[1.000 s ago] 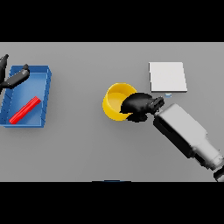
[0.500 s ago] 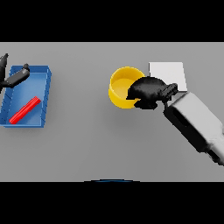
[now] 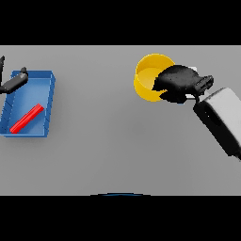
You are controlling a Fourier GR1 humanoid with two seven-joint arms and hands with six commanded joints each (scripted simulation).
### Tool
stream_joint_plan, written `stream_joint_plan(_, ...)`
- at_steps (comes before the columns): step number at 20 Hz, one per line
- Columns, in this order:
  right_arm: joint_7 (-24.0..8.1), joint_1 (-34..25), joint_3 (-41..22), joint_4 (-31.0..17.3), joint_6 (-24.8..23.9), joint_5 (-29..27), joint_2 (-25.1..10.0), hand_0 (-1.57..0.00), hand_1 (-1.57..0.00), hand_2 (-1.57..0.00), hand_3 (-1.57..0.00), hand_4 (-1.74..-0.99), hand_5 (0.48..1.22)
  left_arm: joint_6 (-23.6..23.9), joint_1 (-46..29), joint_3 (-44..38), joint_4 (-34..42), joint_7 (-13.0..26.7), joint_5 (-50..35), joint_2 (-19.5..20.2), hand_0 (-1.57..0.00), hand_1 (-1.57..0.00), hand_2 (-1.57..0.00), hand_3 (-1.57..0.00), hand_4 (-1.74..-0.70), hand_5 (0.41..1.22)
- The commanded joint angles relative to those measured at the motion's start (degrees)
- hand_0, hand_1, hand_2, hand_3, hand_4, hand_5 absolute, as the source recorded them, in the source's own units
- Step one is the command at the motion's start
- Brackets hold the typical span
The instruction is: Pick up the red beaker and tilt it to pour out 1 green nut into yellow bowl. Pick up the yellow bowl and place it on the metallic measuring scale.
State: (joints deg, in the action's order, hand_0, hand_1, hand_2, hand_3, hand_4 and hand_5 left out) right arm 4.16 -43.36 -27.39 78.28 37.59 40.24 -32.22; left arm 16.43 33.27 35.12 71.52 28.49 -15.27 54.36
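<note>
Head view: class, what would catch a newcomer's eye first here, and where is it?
The bright yellow bowl at upper right, with the dark right hand curled round its rim. Next, the blue tray at far left holding a red beaker lying on its side, the left hand over the tray's far corner.

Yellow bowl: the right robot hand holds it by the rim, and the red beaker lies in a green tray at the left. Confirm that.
One detail is wrong: the tray is blue, not green, as the head view shows. The right robot hand does hold the yellow bowl by the rim, and the red beaker lies in that tray.
</note>
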Motion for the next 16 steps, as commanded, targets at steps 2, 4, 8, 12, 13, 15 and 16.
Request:
stream_joint_plan(2,0.47,-0.94,0.61,-3.75,-2.72,1.25,-0.49,-1.57,-1.57,-1.57,-1.26,-1.719,1.221,0.58,-0.35,0.61,1.69,1.49,0.45,0.40,0.00,0.00,0.00,0.00,-0.80,0.734)
stream_joint_plan(4,0.25,-2.15,2.02,-7.30,-3.80,1.19,-1.07,-1.57,-1.57,-1.57,-1.23,-1.720,1.221,0.68,0.10,0.56,1.88,2.79,0.51,0.62,0.00,0.00,0.00,0.00,-0.81,0.739)
stream_joint_plan(8,1.20,-3.15,3.71,-14.70,-6.57,1.19,-1.24,-1.57,-1.57,-1.57,-1.19,-1.720,1.221,0.88,-0.08,0.86,3.23,4.52,0.03,0.25,0.00,0.00,0.00,0.00,-0.83,0.765)
stream_joint_plan(12,3.29,-4.23,4.01,-22.50,-10.18,2.40,-0.94,-1.57,-1.57,-1.57,-1.18,-1.721,1.221,0.93,-0.31,0.90,3.24,4.76,0.55,1.02,0.00,0.00,0.00,0.00,-0.82,0.772)
stream_joint_plan(13,3.28,-4.69,4.17,-24.72,-11.11,2.76,-0.64,-1.57,-1.57,-1.57,-1.21,-1.722,1.221,0.83,-0.57,0.67,2.90,4.43,0.21,0.96,0.00,0.00,0.00,0.00,-0.82,0.765)
stream_joint_plan(15,3.91,-5.44,4.14,-28.68,-12.80,3.40,0.14,-1.57,-1.57,-1.57,-1.25,-1.722,1.221,1.00,0.02,0.46,3.02,4.68,0.33,1.10,0.00,0.00,0.00,0.00,-0.82,0.759)
stream_joint_plan(16,4.63,-5.98,3.98,-31.40,-14.19,4.01,0.81,-1.57,-1.57,-1.57,-1.31,-1.723,1.221,1.07,-0.16,0.33,2.80,4.67,0.21,1.15,0.00,0.00,0.00,0.00,-0.82,0.756)
